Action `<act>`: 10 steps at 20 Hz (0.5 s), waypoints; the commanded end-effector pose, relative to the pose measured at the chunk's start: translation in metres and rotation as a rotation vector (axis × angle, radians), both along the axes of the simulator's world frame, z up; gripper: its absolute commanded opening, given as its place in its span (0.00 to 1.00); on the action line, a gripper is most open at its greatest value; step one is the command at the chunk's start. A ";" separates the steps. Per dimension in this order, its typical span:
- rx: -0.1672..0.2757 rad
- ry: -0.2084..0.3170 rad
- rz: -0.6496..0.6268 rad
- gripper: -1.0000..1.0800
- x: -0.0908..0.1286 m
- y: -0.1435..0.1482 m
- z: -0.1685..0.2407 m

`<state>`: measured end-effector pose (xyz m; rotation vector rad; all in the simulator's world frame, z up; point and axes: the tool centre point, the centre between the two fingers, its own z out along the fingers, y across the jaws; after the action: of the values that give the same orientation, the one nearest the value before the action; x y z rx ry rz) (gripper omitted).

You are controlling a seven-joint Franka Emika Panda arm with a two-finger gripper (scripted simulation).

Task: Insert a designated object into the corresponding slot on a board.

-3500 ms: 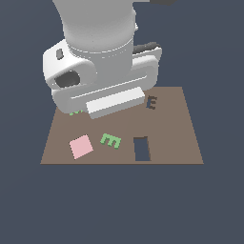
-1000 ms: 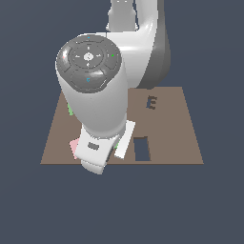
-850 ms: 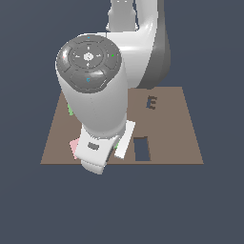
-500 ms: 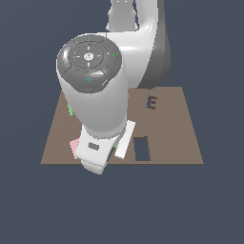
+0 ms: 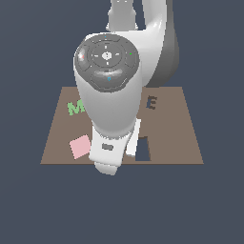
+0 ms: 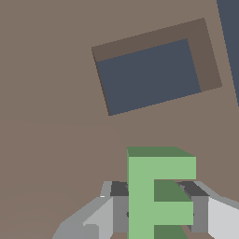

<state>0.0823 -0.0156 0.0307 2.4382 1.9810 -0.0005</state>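
Note:
In the wrist view the designated object, a light-green letter E block point(image 6: 154, 186), sits between the two fingers of my gripper point(image 6: 159, 209). The dark pads point(image 6: 120, 205) press against its two sides, so the gripper is shut on it. Below it lies the brown board point(image 6: 51, 116). In the exterior view the arm point(image 5: 112, 100) hides the E block. The slot, a small dark E-shaped recess point(image 5: 151, 103), shows on the board point(image 5: 188, 138) toward the far side, at the exterior view's right of the arm.
A larger dark rectangular hole point(image 6: 149, 77) point(image 5: 143, 148) lies in the board close to the gripper. A green letter M point(image 5: 74, 107) and a pink square block point(image 5: 80, 147) lie on the board's part at the exterior view's left.
Since 3.5 s ago the arm has come down over the green E, which it now hides in the exterior view. Over the last second the arm has moved a little to the exterior view's right.

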 end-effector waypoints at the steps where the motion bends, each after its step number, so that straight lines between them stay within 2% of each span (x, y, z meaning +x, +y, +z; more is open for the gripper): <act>1: 0.000 0.000 0.062 0.00 -0.001 0.009 0.001; 10: 0.000 -0.001 0.394 0.00 -0.016 0.055 0.003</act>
<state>0.0701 0.0310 0.0329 2.0803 2.3536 0.0004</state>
